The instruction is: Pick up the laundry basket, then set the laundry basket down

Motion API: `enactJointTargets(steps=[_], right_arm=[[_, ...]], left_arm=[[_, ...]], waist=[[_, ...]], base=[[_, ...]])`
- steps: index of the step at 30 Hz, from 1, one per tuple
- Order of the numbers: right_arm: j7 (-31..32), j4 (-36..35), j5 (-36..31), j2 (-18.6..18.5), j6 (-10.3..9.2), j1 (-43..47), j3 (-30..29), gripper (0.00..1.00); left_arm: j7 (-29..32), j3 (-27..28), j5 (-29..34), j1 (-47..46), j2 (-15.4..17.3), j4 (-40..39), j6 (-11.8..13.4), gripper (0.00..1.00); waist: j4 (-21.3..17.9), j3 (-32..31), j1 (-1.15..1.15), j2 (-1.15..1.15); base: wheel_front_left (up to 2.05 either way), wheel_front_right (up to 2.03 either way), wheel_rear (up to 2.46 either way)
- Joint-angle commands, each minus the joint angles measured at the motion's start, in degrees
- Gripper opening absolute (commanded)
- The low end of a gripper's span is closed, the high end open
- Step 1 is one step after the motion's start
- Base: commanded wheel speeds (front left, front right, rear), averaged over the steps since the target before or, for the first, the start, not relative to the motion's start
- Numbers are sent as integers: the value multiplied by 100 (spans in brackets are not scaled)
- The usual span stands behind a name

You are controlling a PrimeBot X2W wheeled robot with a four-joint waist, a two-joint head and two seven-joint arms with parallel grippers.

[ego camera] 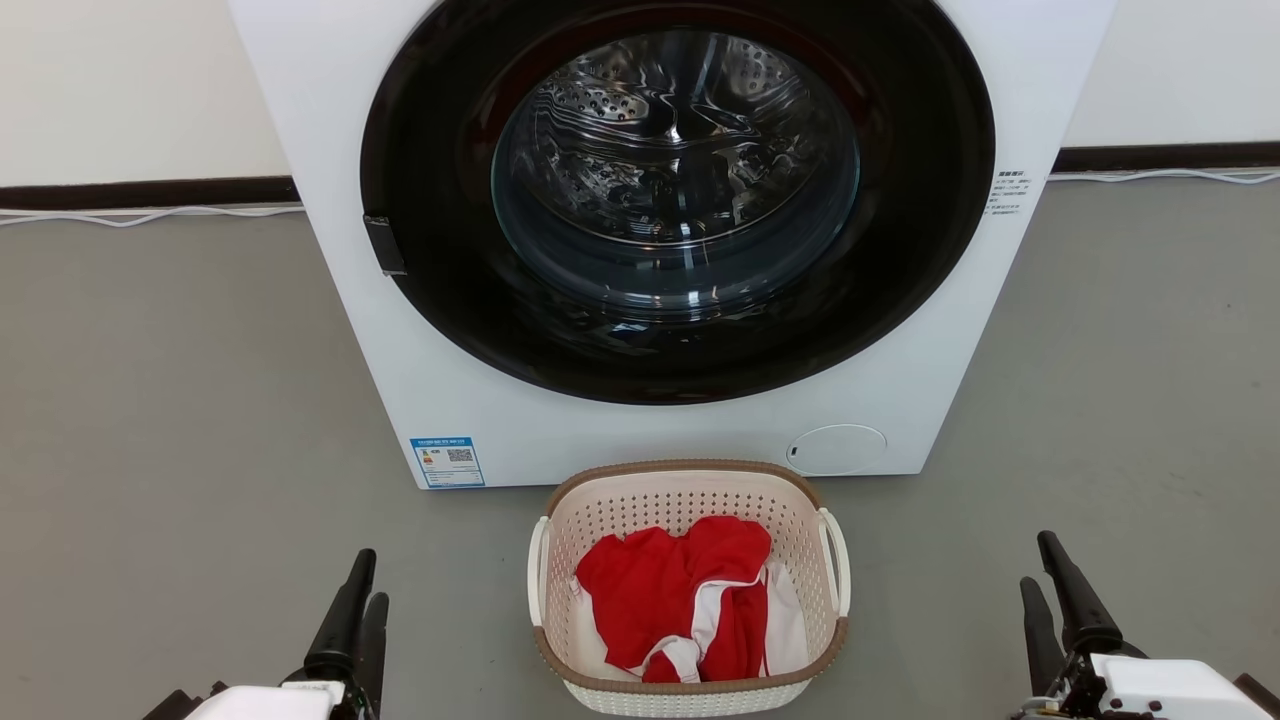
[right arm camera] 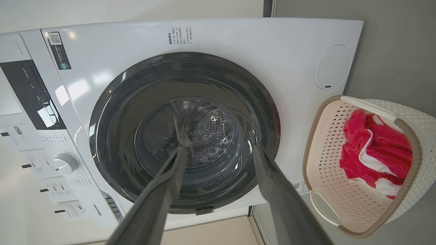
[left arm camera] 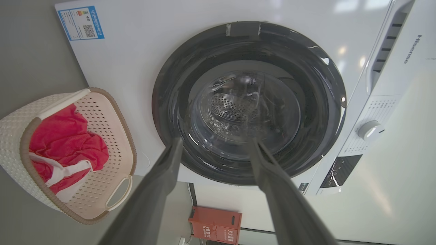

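Left hand (ego camera: 368, 585), right hand (ego camera: 1037, 565) flank laundry basket (ego camera: 685, 466); washer (ego camera: 600, 440) just behind.

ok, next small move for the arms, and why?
The basket sits untouched between the left gripper and the right gripper. Both are open and apart from it, so probably bring them inward toward its side handles.

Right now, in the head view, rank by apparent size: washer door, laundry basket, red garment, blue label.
1. washer door
2. laundry basket
3. red garment
4. blue label
No two look alike in size.
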Motion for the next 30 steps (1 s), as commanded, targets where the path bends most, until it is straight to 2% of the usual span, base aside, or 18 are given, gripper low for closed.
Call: enactJointTargets(steps=[1,14,30], right_arm=[[-86,-215,-97,-57,10,-99,29,100],[-305,-368,-1068,-68,14,-13,64,100],[-574,-602,-2835,-151,20,39,201,100]], left_arm=[[-41,-24,114,-169,33,-176,-3,100],[-260,-132,796,-163,42,-186,55,100],[-529,-271,2271,-173,73,-127,187,100]], waist=[[0,0,-1,0],[-1,-19,-1,0],[-13,-37,-1,0]], base=[[0,0,0],[0,0,0],[0,0,0]])
